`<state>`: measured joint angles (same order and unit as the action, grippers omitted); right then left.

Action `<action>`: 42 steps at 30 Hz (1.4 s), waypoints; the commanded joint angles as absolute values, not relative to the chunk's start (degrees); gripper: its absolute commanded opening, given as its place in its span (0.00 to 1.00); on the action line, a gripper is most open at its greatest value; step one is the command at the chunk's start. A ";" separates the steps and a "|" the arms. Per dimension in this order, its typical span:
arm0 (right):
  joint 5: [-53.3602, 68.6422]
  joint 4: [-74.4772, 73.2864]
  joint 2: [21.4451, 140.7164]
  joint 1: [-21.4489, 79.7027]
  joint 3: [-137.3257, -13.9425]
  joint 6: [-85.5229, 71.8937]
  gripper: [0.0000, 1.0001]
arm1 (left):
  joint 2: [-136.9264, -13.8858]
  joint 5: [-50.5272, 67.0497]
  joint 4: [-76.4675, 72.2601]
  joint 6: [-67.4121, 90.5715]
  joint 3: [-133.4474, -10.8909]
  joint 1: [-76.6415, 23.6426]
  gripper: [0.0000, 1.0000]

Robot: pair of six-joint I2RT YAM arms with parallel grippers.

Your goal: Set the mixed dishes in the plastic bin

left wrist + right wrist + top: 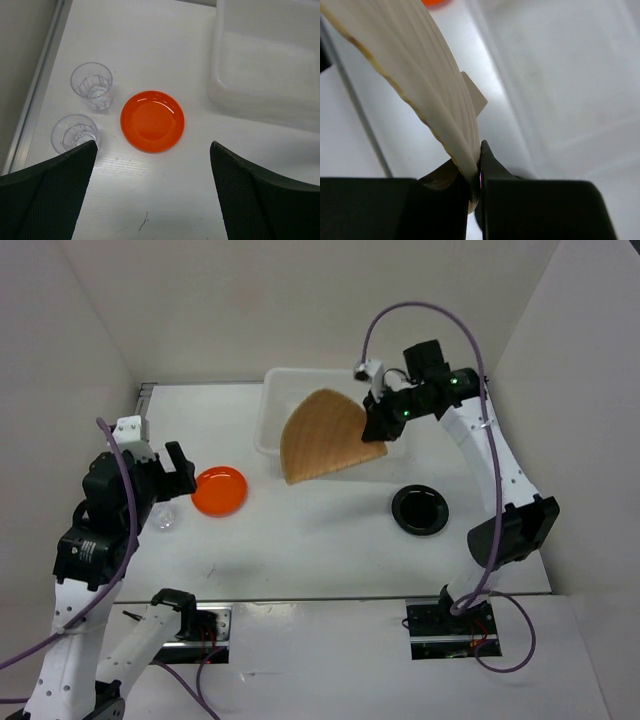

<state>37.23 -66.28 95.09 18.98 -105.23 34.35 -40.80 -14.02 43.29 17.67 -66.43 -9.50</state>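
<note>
White-walled enclosure, white table, arm bases at the near edge. The plastic bin sits at the far centre with nothing resting on its floor.

The right gripper is clamped on the right edge of the basket tray. The right wrist view shows the woven rim pinched thin between both fingers. The tray is tilted. Most of it is over the bin, and its near-left corner sticks out past the bin's near rim over the table. I can't tell whether it touches the rim. The edge pinch is probably because the tray is too wide and flat to grab any other way. The tilt looks meant to slide it in past the rim.

The left gripper is on the left side with its fingers spread wide and nothing between them. It looks down on the orange plate, which lies flat on the table just right of it, well left of the bin. It is likely staged over that plate as its next pick.

Two clear cups stand upright near the left edge, one farther and one nearer, both just left of the orange plate. The black plate is flat on the table, near-right of the bin and close to the right arm.

Judgement: this is the first dish going in, so the task is early, with four dishes yet to go. The tray needs to come further over the bin before release, or its overhanging corner may catch the near rim or tip out. It is light and stiff, so the thin rim could slip in the pinch.
</note>
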 commanded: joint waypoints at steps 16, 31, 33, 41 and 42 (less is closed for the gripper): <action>26.81 -60.29 128.57 13.18 -132.79 22.59 0.00 | -39.02 -20.04 40.69 17.05 -62.67 -9.14 1.00; 18.82 -58.10 137.72 13.18 -134.56 22.06 0.14 | -42.10 -20.57 39.64 17.05 -62.67 -9.14 1.00; 18.19 -58.10 137.72 13.18 -134.56 22.06 0.20 | -42.63 -20.57 39.02 17.05 -62.67 -9.14 1.00; 11.17 -55.29 133.26 13.18 -132.71 19.95 0.88 | -43.15 -20.57 37.88 16.53 -61.62 -9.14 1.00; 10.12 -55.28 132.72 13.18 -132.19 18.73 0.90 | -42.37 -20.57 37.36 16.52 -61.61 -9.14 1.00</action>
<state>15.05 -58.63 137.80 12.97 -131.76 20.80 -43.24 -19.70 40.32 17.74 -62.22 -9.50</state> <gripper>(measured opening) 0.879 1.000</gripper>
